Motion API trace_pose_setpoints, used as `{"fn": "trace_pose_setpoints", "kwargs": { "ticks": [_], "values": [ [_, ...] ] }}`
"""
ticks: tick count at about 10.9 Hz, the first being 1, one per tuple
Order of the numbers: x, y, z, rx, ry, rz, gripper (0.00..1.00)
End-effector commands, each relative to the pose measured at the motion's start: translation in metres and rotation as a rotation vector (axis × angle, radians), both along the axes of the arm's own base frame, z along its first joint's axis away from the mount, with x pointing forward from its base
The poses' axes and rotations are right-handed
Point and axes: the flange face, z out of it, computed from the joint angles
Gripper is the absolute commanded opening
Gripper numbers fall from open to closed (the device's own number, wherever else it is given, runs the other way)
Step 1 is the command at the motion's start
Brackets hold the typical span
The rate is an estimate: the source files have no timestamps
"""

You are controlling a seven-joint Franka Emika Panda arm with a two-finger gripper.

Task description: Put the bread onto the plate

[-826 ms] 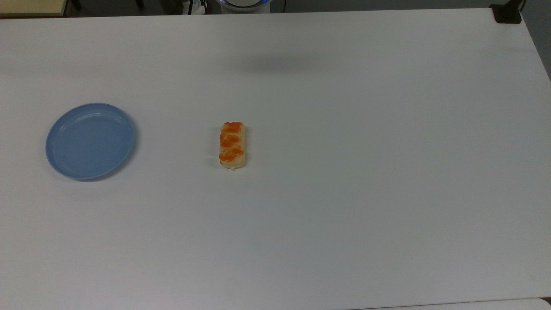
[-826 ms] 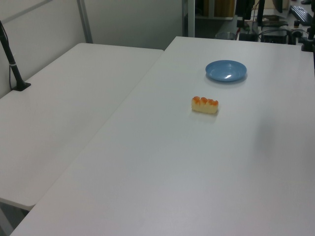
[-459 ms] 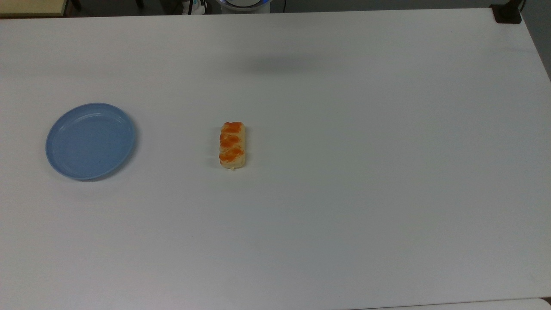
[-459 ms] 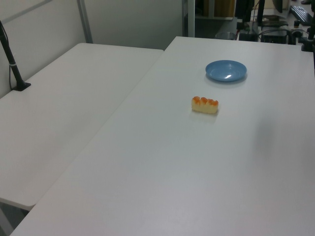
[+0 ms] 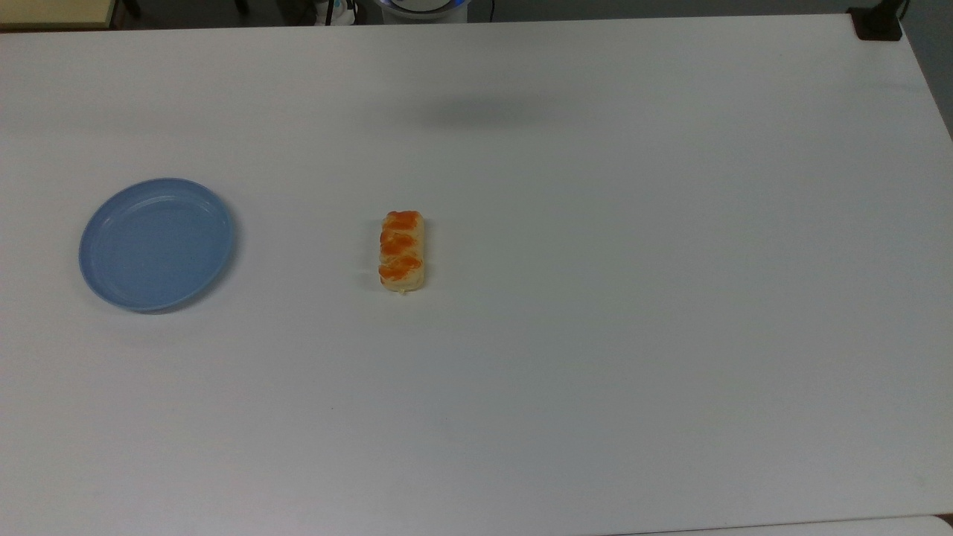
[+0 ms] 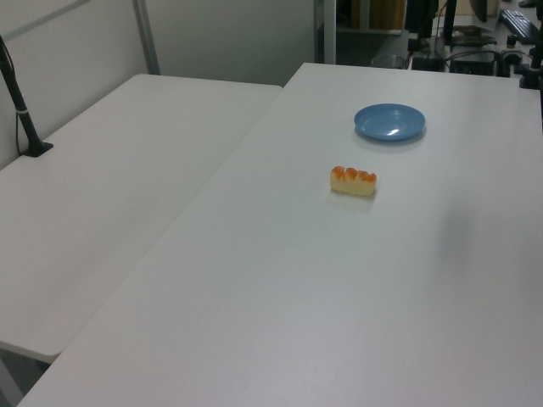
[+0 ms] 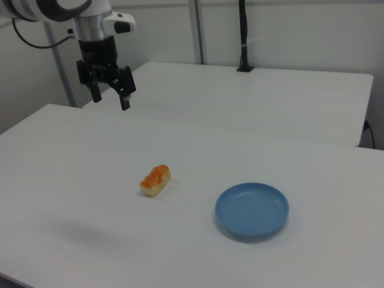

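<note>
The bread (image 5: 402, 251) lies flat on the white table, a pale-yellow loaf with orange glazed bumps on top; it also shows in the left view (image 6: 353, 180) and the right view (image 7: 155, 180). The light-blue plate (image 5: 156, 243) rests bare toward the top view's left, well apart from the bread (image 6: 389, 122) (image 7: 252, 210). In the right view my gripper (image 7: 110, 99) hangs high above the table at the upper left, fingers pointing down and open, nothing between them. It is far from the bread and the plate.
A second white table (image 6: 110, 195) adjoins along the left view's left, with a black post (image 6: 21, 106) on it. A dark clamp (image 5: 877, 24) sits at the top view's upper right corner. Desks with equipment stand beyond the far edge (image 6: 475, 42).
</note>
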Motion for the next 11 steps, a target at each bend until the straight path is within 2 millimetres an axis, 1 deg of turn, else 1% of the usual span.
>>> {"fn": "trace_pose_setpoints", "kwargs": {
  "ticks": [1,2,3,4,6,7,8,9,10,11],
  "values": [
    [0.003,0.003,-0.009,0.006,0.005,0.003,1.00],
    [0.013,0.006,-0.018,0.024,-0.010,0.002,1.00],
    [0.032,0.008,-0.032,0.022,-0.043,0.002,1.00],
    [0.056,0.012,-0.053,0.017,-0.086,0.002,1.00],
    [0.092,0.017,-0.099,0.010,-0.123,-0.016,1.00],
    [0.106,0.019,-0.125,0.003,-0.128,-0.017,1.00],
    [0.117,0.027,-0.153,-0.002,-0.115,-0.004,1.00],
    [0.126,0.045,-0.186,-0.010,-0.083,0.025,1.00],
    [0.129,0.051,-0.216,-0.021,-0.050,0.037,1.00],
    [0.131,0.051,-0.244,-0.031,-0.030,0.044,1.00]
  ]
}}
